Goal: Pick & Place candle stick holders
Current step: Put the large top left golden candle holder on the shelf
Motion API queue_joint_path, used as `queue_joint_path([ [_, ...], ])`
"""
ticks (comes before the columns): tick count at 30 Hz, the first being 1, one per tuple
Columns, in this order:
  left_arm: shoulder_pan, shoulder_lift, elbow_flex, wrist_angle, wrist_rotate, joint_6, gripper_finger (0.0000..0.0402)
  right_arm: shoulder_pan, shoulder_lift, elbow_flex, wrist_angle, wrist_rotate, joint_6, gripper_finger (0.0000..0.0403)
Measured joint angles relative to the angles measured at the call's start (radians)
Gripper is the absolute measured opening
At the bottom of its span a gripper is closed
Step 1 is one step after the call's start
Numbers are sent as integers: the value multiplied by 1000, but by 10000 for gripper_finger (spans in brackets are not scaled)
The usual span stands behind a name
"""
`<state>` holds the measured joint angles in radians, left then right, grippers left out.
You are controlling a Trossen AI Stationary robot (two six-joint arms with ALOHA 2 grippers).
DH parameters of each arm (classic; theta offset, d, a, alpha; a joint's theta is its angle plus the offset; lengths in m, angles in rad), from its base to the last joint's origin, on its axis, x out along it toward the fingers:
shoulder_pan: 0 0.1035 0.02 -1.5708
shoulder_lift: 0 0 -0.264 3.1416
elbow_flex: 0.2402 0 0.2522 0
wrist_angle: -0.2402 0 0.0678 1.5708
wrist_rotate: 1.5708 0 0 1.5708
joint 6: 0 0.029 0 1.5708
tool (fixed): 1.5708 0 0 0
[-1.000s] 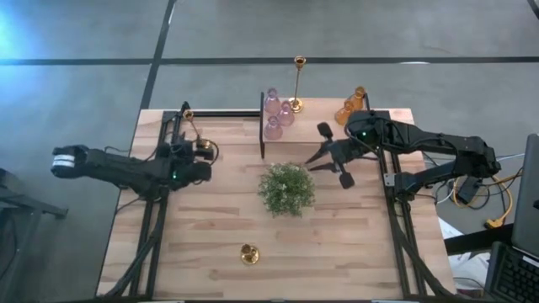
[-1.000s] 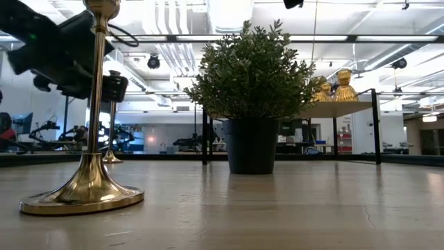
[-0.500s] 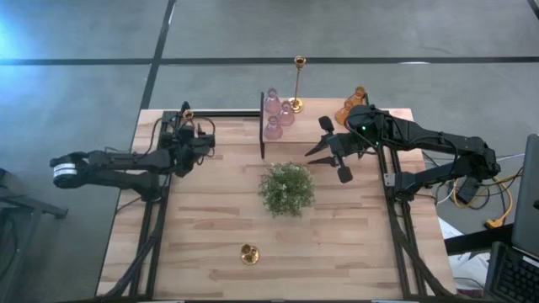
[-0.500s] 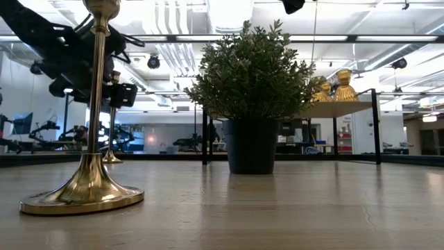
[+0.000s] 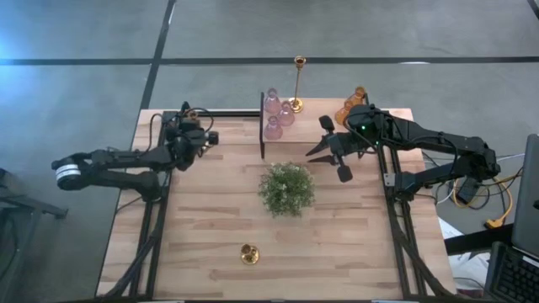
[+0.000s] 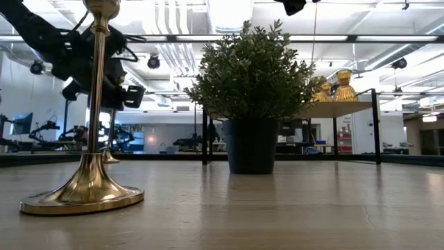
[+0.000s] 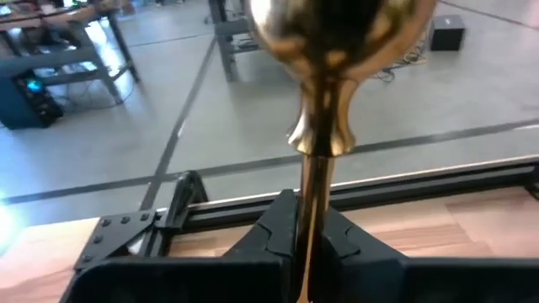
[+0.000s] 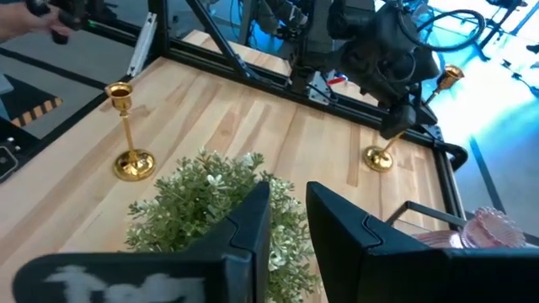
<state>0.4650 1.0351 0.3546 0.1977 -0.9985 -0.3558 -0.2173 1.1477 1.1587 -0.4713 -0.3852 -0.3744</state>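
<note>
A brass candle holder (image 5: 187,112) stands on its round base (image 8: 383,156) at the table's far left corner. My left gripper (image 5: 199,137) is shut on its thin stem; its cup (image 7: 337,34) rises above the fingers. A second brass holder (image 5: 248,253) stands near the front edge and is large in the low view (image 6: 90,187). A third brass holder (image 5: 297,84), pink glass holders (image 5: 275,114) and amber glass holders (image 5: 352,105) stand at the back. My right gripper (image 5: 310,154) hangs over the table right of the plant, open by a narrow gap and empty. My left gripper pinches the holder's stem (image 7: 313,189) between its two fingers (image 7: 278,231), on the upper part just below the cup. The fingers come roughly level from the near left and lie across the upright stem. The base stays on the table (image 6: 107,158).
A bushy green plant (image 5: 287,188) in a dark pot (image 6: 251,146) stands mid-table. A black frame with a raised shelf (image 6: 336,110) at the back carries the amber holders. Bare wood lies between the plant and the front edge.
My left gripper has gone toward the far edge and come around the stem of the far-left brass holder, which has stayed standing. My right gripper has shifted a little toward the far edge.
</note>
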Motion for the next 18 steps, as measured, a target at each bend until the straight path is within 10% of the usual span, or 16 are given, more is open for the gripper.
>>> queue_joint_path([
  [18,-1,-173,299,-167,497,298,9,0,0,-1,2,24,52,66],
])
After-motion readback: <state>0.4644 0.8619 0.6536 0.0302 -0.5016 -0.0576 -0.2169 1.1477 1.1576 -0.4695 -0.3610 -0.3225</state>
